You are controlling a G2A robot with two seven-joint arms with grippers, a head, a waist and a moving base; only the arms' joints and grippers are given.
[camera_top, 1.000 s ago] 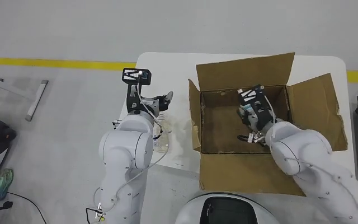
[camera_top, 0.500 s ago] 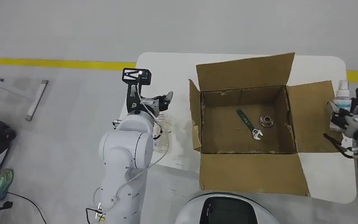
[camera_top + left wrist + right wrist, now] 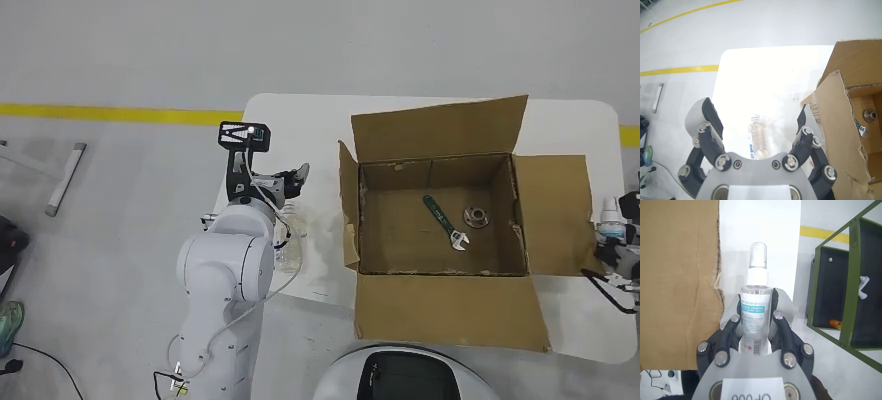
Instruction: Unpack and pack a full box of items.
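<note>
An open cardboard box [image 3: 372, 215] stands on the white table [image 3: 300, 120]. On its floor lie a green-handled wrench [image 3: 445, 222] and a metal flange [image 3: 476, 215]. At the table's right edge, past the box's right flap [image 3: 677, 275], my right gripper [image 3: 755, 298] is shut on a clear spray bottle [image 3: 755, 313] with a white collar; from above the bottle [image 3: 611, 212] shows at the frame's edge. My left gripper [image 3: 755, 111] hangs open left of the box [image 3: 836, 117], above a clear plastic bottle [image 3: 758, 138] lying on the table.
A green-framed black rack [image 3: 844, 294] stands on the floor beyond the table's right edge. A yellow line [image 3: 100, 112] runs across the floor behind the table. Bare tabletop lies left of the box and behind it.
My right arm came out of the box with the spray bottle and swung to the table's right edge, then a little toward the front. The left arm has not moved.
</note>
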